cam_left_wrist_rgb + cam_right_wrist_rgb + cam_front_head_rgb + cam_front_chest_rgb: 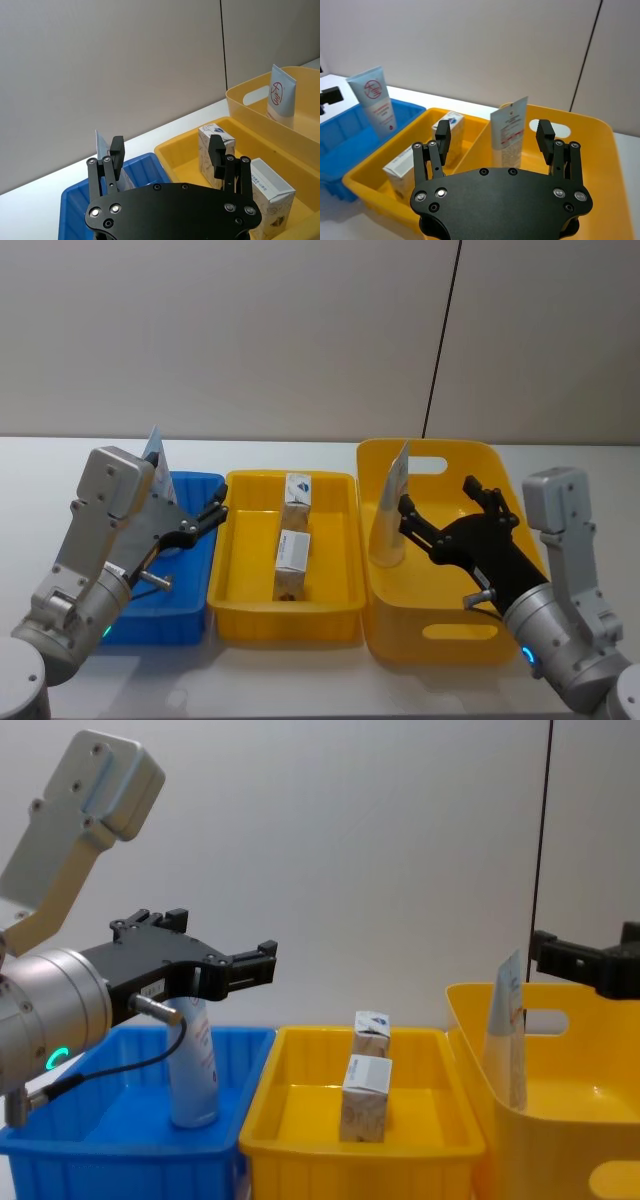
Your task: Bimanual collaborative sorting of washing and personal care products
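Observation:
A pale squeeze tube [155,450] stands upright in the blue bin [160,618], seen from the side in the chest view as tube [195,1065]. My left gripper [215,512] hovers open just above and beside it, holding nothing. Two small white cartons [297,488] [293,552] stand in the middle yellow bin [285,625]. A second tube [390,510] leans in the large yellow bin [430,632]. My right gripper [437,495] is open over that bin, close to the right of this tube [509,132], apart from it.
The three bins sit side by side on a white table [300,680], with a plain wall and a dark cable [440,340] behind. The large yellow bin has cut-out handles [460,630].

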Controlling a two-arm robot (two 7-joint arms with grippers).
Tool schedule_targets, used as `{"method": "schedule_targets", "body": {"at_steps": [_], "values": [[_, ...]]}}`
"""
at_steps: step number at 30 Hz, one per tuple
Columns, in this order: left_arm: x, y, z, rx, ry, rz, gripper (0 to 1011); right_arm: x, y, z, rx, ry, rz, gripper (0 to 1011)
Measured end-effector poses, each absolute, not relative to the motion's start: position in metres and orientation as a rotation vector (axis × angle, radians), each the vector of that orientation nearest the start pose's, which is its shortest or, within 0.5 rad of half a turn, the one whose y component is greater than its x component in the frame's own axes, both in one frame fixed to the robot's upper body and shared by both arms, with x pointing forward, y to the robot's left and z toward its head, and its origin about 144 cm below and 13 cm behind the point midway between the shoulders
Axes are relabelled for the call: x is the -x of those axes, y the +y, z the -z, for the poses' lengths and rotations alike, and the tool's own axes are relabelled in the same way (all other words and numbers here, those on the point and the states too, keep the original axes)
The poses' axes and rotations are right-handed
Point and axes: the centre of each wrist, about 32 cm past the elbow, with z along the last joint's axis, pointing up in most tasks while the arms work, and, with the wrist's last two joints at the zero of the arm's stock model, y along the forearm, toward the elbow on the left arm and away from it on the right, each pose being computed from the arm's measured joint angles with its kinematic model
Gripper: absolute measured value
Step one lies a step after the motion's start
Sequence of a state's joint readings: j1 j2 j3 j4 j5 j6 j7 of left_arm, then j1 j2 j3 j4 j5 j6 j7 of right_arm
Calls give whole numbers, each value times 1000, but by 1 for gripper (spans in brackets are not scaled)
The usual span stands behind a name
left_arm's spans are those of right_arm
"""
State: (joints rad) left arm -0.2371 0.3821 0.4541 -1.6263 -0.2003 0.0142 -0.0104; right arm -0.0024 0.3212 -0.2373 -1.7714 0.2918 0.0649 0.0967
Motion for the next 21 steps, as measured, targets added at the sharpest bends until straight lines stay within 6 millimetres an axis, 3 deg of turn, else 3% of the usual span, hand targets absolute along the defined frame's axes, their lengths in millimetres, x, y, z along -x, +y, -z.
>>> {"method": "schedule_targets", "body": {"at_steps": [8,21], "values": [[-492,198,-1204,-61,-267,-1124,1001,-444,-218,-1203,-9,-7,1138,1002],[-492,198,-1204,-61,-268,-1124,1001,-436,-180,-1229,58,139,1049,1002]]}}
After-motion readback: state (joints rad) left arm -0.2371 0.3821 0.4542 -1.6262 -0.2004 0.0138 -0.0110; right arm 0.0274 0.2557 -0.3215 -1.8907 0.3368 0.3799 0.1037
